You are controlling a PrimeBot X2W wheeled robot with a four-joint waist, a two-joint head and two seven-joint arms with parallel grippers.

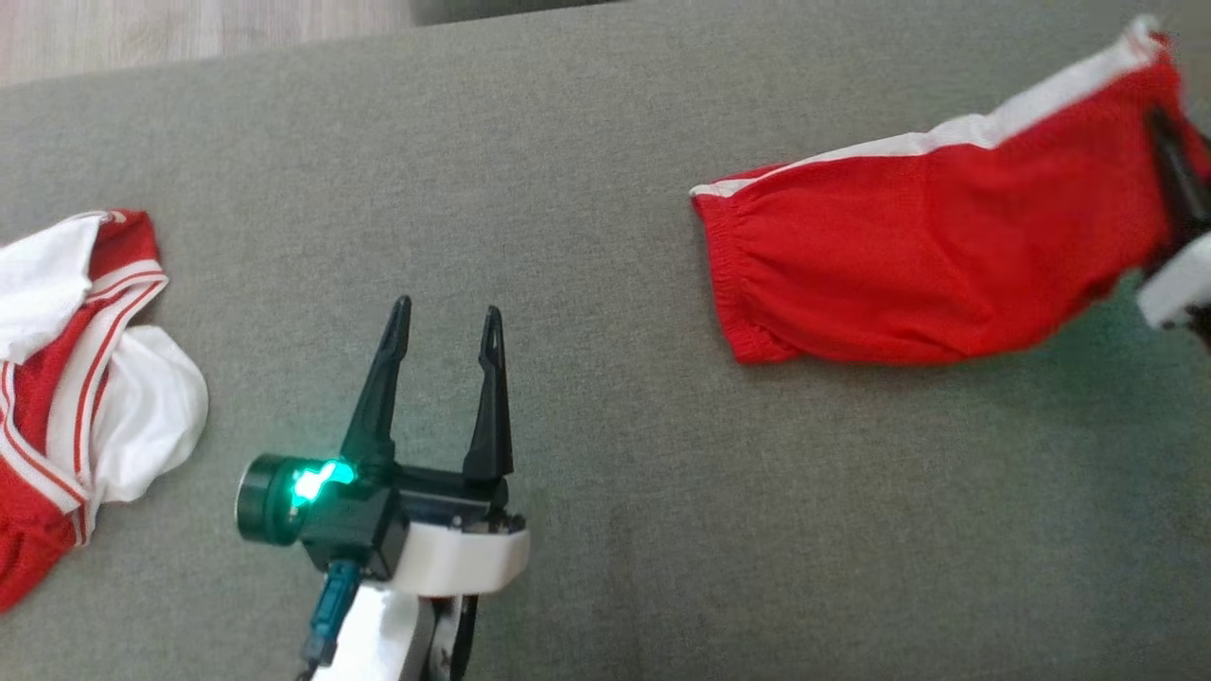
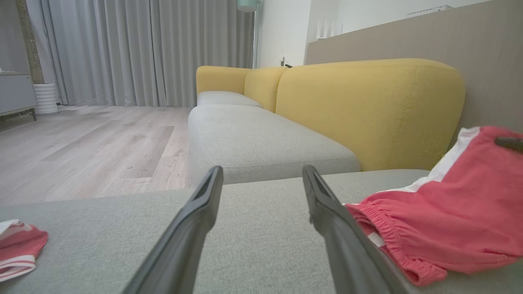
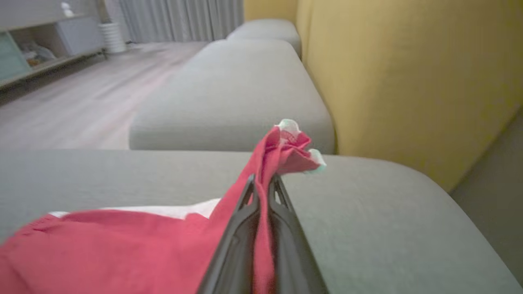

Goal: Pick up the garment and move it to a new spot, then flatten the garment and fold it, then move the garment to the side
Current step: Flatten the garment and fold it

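The garment [image 1: 927,255] is a pair of red shorts with a white side stripe, lying on the grey sofa seat [image 1: 605,142] at the right, elastic waistband toward the middle. My right gripper [image 1: 1166,137] at the far right edge is shut on its leg end, lifting that end off the cushion. In the right wrist view the red cloth [image 3: 282,151] is pinched between the closed fingers [image 3: 239,228]. My left gripper [image 1: 443,320] hovers open and empty at the lower middle, left of the waistband. The left wrist view has the shorts [image 2: 445,212] right of its spread fingers [image 2: 327,204].
A second red-and-white garment [image 1: 76,378] lies crumpled at the seat's left edge. Wooden floor [image 1: 189,33] shows beyond the far edge. A yellow backrest [image 2: 367,110] and more grey cushions [image 2: 253,139] stand ahead in the wrist views.
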